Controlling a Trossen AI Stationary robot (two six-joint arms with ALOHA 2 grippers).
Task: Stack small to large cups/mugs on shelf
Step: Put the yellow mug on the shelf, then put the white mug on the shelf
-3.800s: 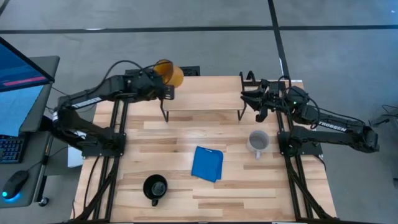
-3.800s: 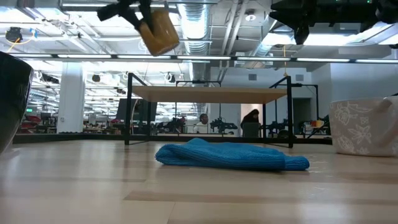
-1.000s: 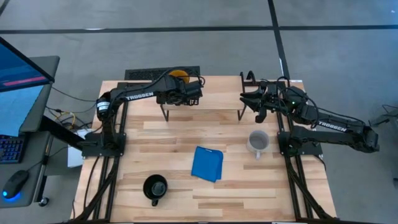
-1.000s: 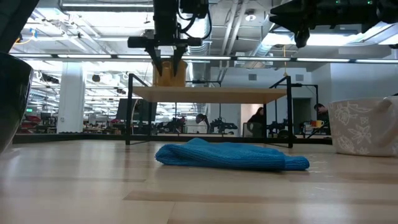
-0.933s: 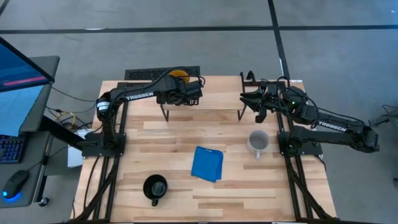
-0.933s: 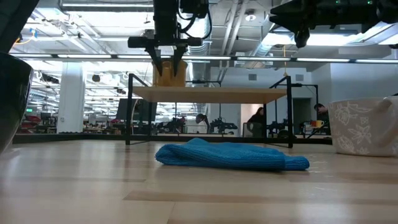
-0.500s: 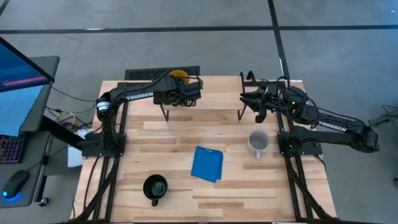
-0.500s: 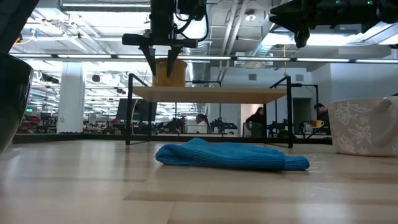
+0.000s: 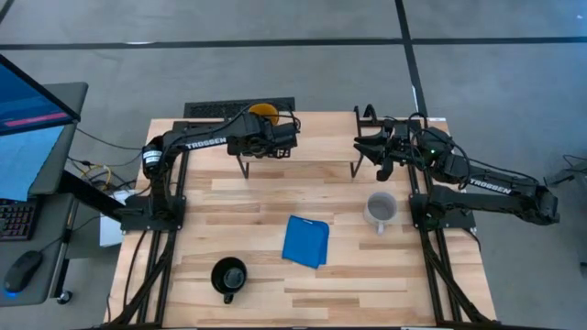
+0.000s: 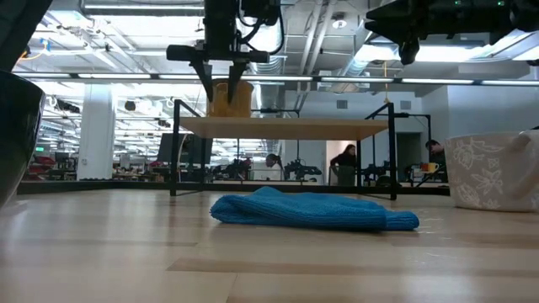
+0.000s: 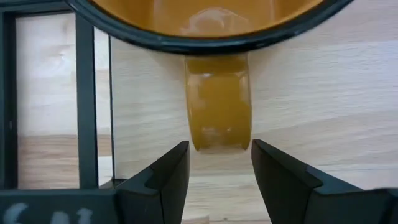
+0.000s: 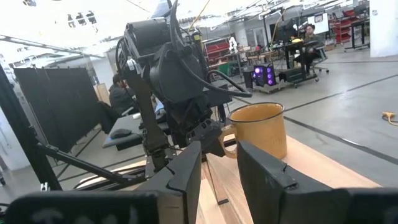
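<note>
Clearly, the left claw [image 11: 214,171] is held spread, its two dark fingers [image 11: 166,169] set on either side of the handle of the yellow mug [image 11: 217,109] without touching it; a gap is seen on both sides of the handle. The claw is positioned over the left end of the shelf [image 9: 298,147], near the far edge of the counter [image 9: 257,197], and the left arm is stretched out from the counter's left edge. The yellow mug [image 9: 262,112] is set upright on the shelf's top board at its far left corner, as is confirmed in the low view, where the mug [image 10: 230,99] stands on the board with the left claw [image 10: 217,80] hanging over it.

The right claw [image 9: 374,147] is held above the right end of the shelf, near the far right corner of the counter; its fingers [image 12: 186,168] are parted with nothing between them. From its wrist view the yellow mug [image 12: 260,129] is seen across the board, with the left arm beside it.

The white mug [image 9: 381,209] is placed upright on the counter toward the right edge, in front of the shelf's right end. The black mug [image 9: 228,275] is stood near the front edge, left of centre. A blue cloth [image 9: 305,240] is laid flat between them, about mid-counter, apart from both mugs. People are seen in the room beyond the counter.
</note>
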